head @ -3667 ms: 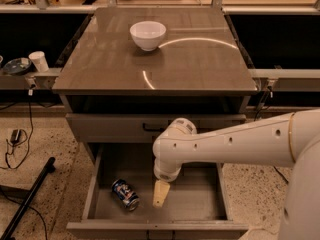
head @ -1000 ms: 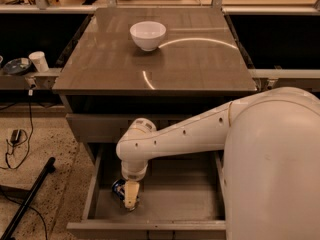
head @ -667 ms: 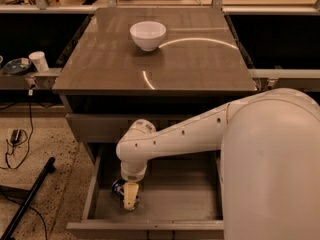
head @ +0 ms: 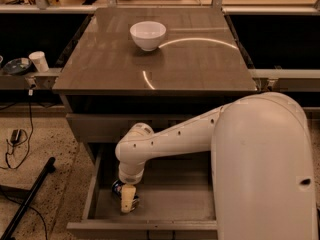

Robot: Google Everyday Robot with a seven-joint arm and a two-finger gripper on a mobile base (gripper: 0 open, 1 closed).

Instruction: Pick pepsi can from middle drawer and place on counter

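In the middle drawer [head: 175, 200], the gripper [head: 128, 203] covers most of the pepsi can [head: 118, 188] (grip cannot be told).

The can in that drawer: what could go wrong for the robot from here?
1. The hand is low in the drawer, right over the can, which is mostly hidden beneath it; a poor grip might let the can slip away.
2. The arm sits just in front of the closed drawer front above, so lifting straight up might bump it.
3. A bowl stands on the counter; a careless placing could knock it.
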